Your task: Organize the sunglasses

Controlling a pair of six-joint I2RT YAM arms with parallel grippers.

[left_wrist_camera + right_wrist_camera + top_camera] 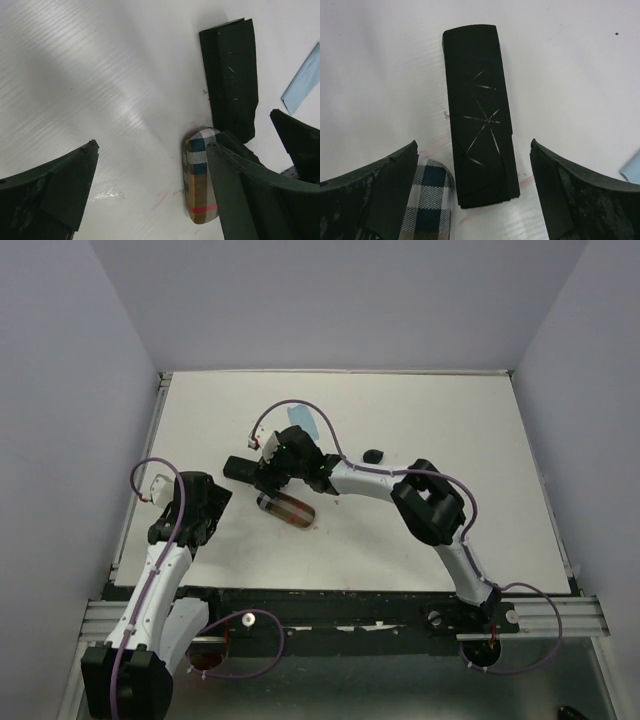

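No sunglasses can be made out with certainty in any view. A plain black oblong case (480,120) lies on the white table, its near end between the wide-open fingers of my right gripper (473,144), which hovers over it without touching. From above, this black case (240,468) pokes out left of the right gripper (266,474). A plaid tan-and-black case (200,185) lies beside the right finger of my open left gripper (152,147), which has only bare table between its fingers. The plaid case (286,510) sits just below the right gripper; the left gripper (214,502) is to its left.
A light blue cloth (300,418) lies behind the right gripper. A small black object (373,454), too small to identify, sits on the white table (450,420) right of it. The plaid case's end (432,200) shows by my right gripper's left finger.
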